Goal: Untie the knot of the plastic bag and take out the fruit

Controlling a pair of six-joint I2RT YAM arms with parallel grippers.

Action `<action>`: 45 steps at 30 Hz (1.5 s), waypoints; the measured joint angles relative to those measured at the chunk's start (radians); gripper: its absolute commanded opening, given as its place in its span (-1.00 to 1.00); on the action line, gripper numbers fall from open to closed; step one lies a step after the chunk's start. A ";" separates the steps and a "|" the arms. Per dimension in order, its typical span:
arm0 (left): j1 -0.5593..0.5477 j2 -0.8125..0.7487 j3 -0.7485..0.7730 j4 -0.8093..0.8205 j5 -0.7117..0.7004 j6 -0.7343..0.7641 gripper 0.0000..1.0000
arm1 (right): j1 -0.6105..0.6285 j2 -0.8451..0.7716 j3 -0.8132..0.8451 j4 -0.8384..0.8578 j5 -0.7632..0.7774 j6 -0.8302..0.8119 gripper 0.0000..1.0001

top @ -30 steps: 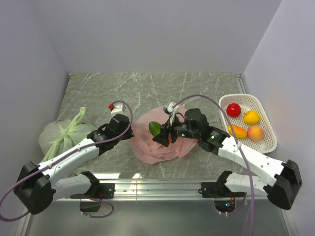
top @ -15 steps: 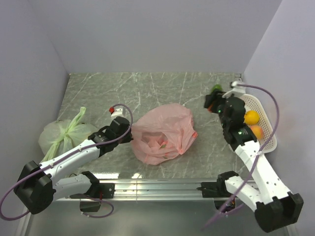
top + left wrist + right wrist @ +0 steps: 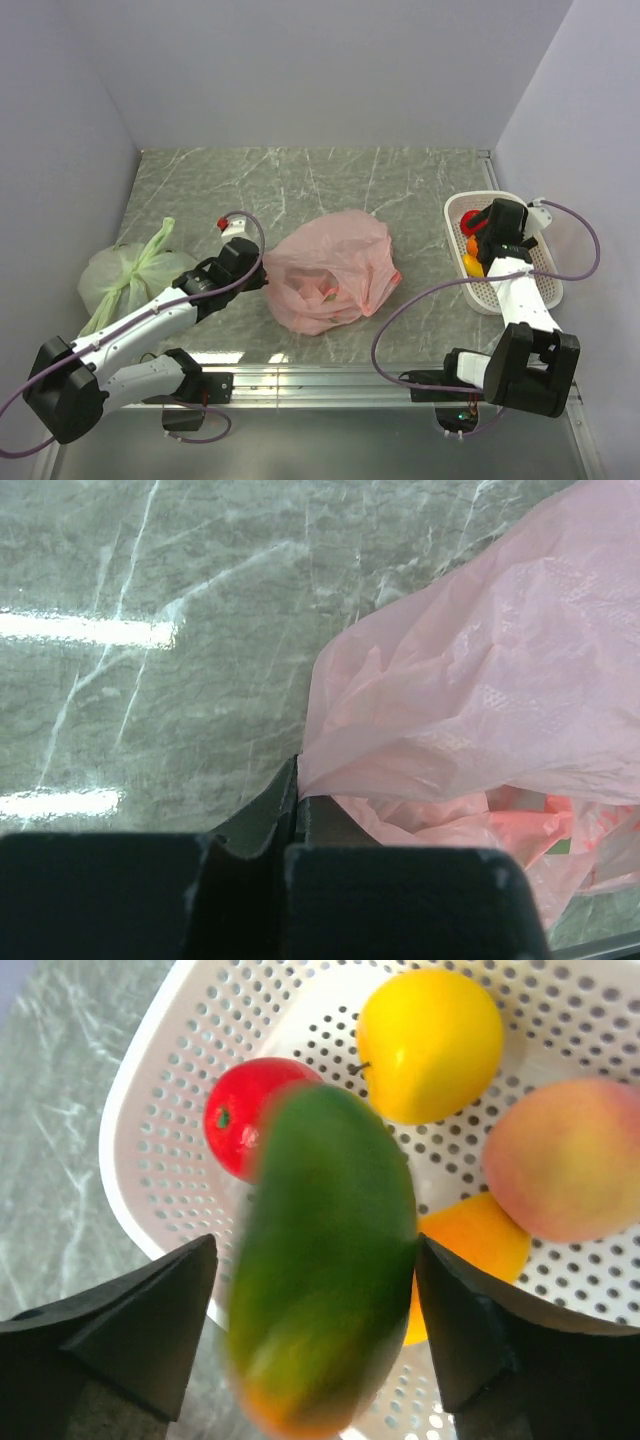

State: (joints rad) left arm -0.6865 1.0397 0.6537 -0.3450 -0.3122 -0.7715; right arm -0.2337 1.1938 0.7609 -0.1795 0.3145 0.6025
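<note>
The pink plastic bag [image 3: 330,270] lies open and slack in the middle of the table; no tied knot shows on it. My left gripper [image 3: 262,272] is shut on the bag's left edge [image 3: 330,750], with the plastic pinched between the closed fingertips [image 3: 297,800]. My right gripper [image 3: 478,235] is over the white basket [image 3: 455,205]. Its jaws stand wide apart around a blurred green fruit [image 3: 325,1250] with an orange tip. A gap shows between the fruit and the left finger [image 3: 150,1310]. The green fruit's orange tip shows in the top view.
The basket [image 3: 130,1140] holds a red fruit [image 3: 232,1120], a yellow one [image 3: 430,1040], a peach-coloured one [image 3: 565,1160] and an orange one [image 3: 480,1245]. A tied pale green bag [image 3: 125,270] sits at the left wall. Walls close in the table on three sides.
My right arm has carried the green fruit from the bag's mouth to the right and over the basket, where its jaws have opened. My left gripper has stayed on the bag's edge.
</note>
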 measured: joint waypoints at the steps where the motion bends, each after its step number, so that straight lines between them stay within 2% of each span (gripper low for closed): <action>1: 0.000 0.001 0.002 -0.005 0.000 0.000 -0.99 | -0.003 -0.001 0.000 -0.006 0.004 0.012 0.99; 8: 0.000 0.055 0.087 -0.024 0.000 0.013 -0.99 | -0.006 -0.058 0.013 -0.083 0.016 0.044 0.99; 15: 0.034 0.129 0.212 -0.026 -0.032 0.034 -0.99 | 0.002 -0.354 0.023 -0.111 -0.076 0.043 0.99; 21: 0.174 0.221 0.350 -0.040 -0.027 0.072 -0.93 | 0.096 -0.560 0.040 -0.084 -0.168 0.035 0.99; 30: 0.410 0.295 0.476 0.007 -0.024 0.098 -0.82 | 0.159 -0.763 0.032 -0.078 -0.335 0.003 0.99; 33: 0.469 0.312 0.476 0.027 -0.003 0.099 -0.59 | 0.179 -0.833 0.032 -0.093 -0.374 -0.041 0.99; 36: 0.492 0.311 0.476 0.032 0.018 0.105 -0.09 | 0.198 -0.889 0.032 -0.114 -0.397 -0.092 0.99; 37: 0.493 0.304 0.475 0.034 0.027 0.106 0.22 | 0.203 -0.905 0.031 -0.122 -0.401 -0.108 0.99; 40: 0.492 0.250 0.447 0.037 0.043 0.118 0.65 | 0.216 -0.951 0.028 -0.151 -0.410 -0.152 1.00; 43: 0.491 0.137 0.405 0.016 0.042 0.135 0.91 | 0.221 -0.994 0.021 -0.183 -0.412 -0.187 0.99; 45: 0.491 0.053 0.394 -0.006 0.035 0.146 0.97 | 0.223 -1.011 0.021 -0.204 -0.408 -0.204 0.99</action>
State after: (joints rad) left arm -0.1955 1.0931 1.0477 -0.3515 -0.2768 -0.6258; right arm -0.0105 0.1833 0.7815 -0.3836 -0.0933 0.3988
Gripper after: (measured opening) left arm 0.950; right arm 0.996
